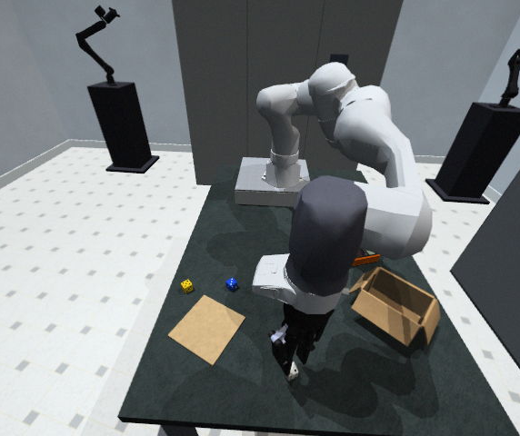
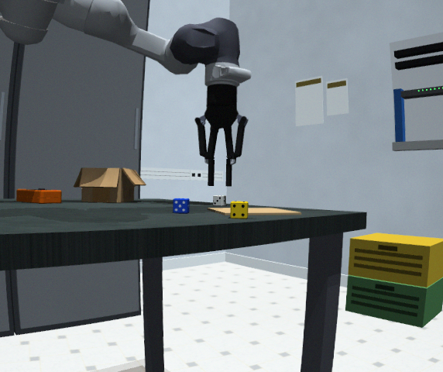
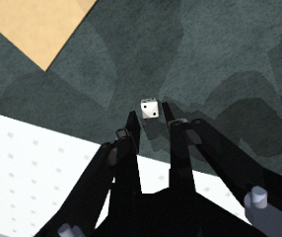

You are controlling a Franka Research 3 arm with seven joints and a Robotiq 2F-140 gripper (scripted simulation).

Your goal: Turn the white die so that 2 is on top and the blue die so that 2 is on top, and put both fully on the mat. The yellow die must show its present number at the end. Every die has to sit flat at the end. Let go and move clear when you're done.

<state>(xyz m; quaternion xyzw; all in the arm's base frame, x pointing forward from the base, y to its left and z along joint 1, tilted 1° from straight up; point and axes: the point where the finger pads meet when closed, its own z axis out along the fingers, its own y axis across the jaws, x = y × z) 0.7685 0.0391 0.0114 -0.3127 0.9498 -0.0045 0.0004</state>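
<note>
The white die sits flat on the table, off the mat, with two pips on its upper face in the wrist view. My gripper points down above it, fingers a little apart with nothing between them; a gap shows below the tips in the exterior view. The tan mat lies to the left of the white die in the top view. The blue die and yellow die sit behind the mat, off it; their top numbers are hard to read.
An open cardboard box stands on the table's right side in the top view. An orange device lies behind it, partly hidden by the arm. The table's front edge is near the white die.
</note>
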